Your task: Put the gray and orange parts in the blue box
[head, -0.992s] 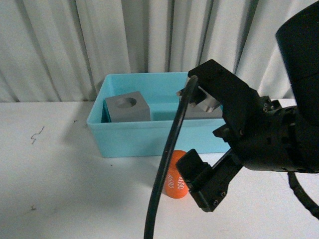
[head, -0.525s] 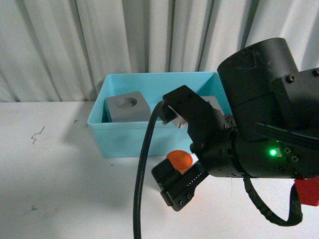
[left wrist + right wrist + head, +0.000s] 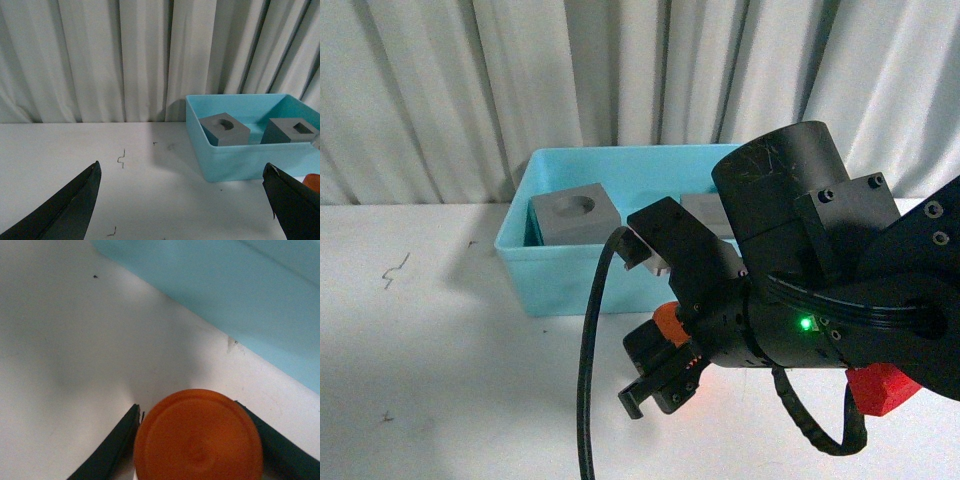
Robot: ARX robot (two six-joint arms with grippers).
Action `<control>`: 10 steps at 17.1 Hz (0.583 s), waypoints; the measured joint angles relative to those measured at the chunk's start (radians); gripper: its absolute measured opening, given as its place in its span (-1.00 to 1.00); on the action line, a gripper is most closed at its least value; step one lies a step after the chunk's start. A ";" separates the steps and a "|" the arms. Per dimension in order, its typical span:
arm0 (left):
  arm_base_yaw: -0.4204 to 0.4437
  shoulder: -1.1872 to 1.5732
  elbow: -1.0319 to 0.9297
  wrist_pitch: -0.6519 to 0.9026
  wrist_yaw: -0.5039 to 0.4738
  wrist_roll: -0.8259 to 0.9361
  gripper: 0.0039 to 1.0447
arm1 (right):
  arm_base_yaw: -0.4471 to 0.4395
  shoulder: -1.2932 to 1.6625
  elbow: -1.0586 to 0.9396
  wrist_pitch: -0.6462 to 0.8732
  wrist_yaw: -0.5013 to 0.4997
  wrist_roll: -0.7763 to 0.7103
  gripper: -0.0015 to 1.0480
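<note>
Right wrist view shows the orange cylinder (image 3: pixel 198 435) end-on, sitting between the two dark fingers (image 3: pixel 111 449) of the right hand (image 3: pixel 197 440). Both fingers lie right against its sides, so I judge the right hand clamped on the cylinder, or very nearly so; contact pressure cannot be confirmed. The cylinder appears to stand upright on the white surface (image 3: pixel 60 340), just near of the blue box (image 3: pixel 240 300) wall. That placement suits the next step: a short lift and a move to the far side would carry it over the rim.

Front view agrees. The right arm fills the near right of the scene, and only a sliver of orange (image 3: pixel 668 322) shows between the black fingers, in front of the box's near wall (image 3: pixel 570 280).

Box contents: two gray cubes are already inside. The cube with the round recess (image 3: pixel 224 129) sits at the left end, the cube with the rectangular recess (image 3: pixel 291 131) to its right. They stand apart, both upright with recesses facing up.

Left hand (image 3: pixel 185 200): fingers spread wide, holding nothing, well left of the box and above the bare surface.

Judgement: two of three parts done; cylinder remains.
</note>
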 joint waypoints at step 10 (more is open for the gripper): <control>0.000 0.000 0.000 0.000 0.000 0.000 0.88 | -0.158 -0.188 0.261 0.035 -0.042 0.129 -0.09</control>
